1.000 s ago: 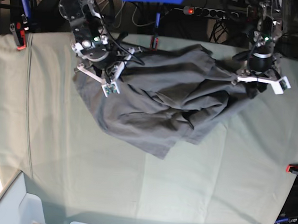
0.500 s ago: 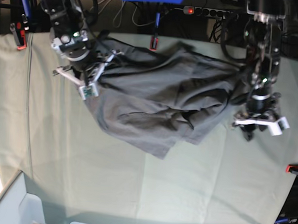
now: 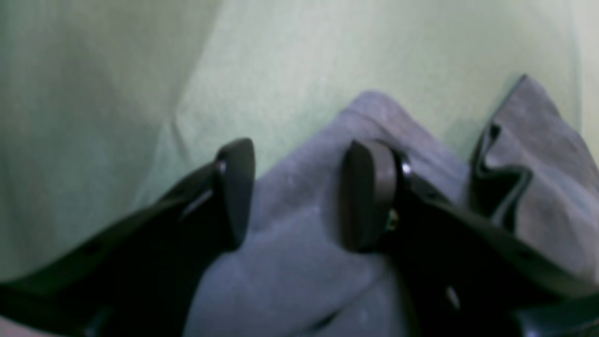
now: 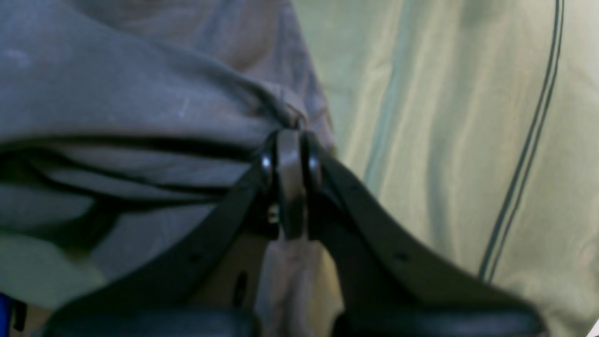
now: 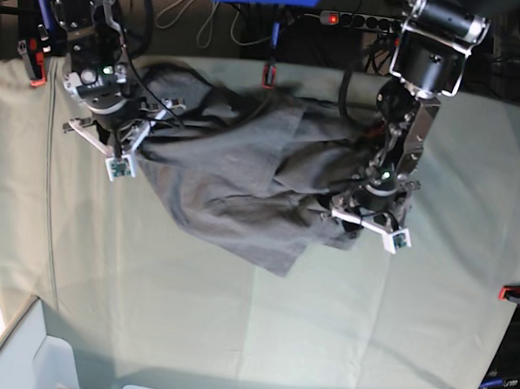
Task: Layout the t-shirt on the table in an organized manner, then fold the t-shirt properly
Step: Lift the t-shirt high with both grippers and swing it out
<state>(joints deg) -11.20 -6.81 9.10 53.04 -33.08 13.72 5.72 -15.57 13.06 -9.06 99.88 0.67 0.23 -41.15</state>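
Observation:
The dark grey t-shirt (image 5: 243, 181) lies crumpled across the back half of the table (image 5: 323, 320). My right gripper (image 5: 128, 134) holds the shirt's left end near the table's back left. In the right wrist view the gripper (image 4: 290, 180) is shut on a pinched fold of t-shirt (image 4: 140, 107) fabric. My left gripper (image 5: 365, 215) hangs over the shirt's lower right edge. In the left wrist view it (image 3: 299, 192) is open, its fingers (image 3: 236, 187) spread, with t-shirt (image 3: 290, 262) cloth lying beneath and between them.
Red clamps sit at the back left edge (image 5: 35, 69) and the right edge (image 5: 516, 293). A blue and red clamp (image 5: 271, 56) stands at the back middle. A white bin (image 5: 24, 361) is at the front left corner. Cables and a power strip (image 5: 356, 21) lie behind the table.
The right gripper has dragged the shirt's left end further left. The left gripper let go, swung down the right side, then moved left onto the shirt's lower right edge.

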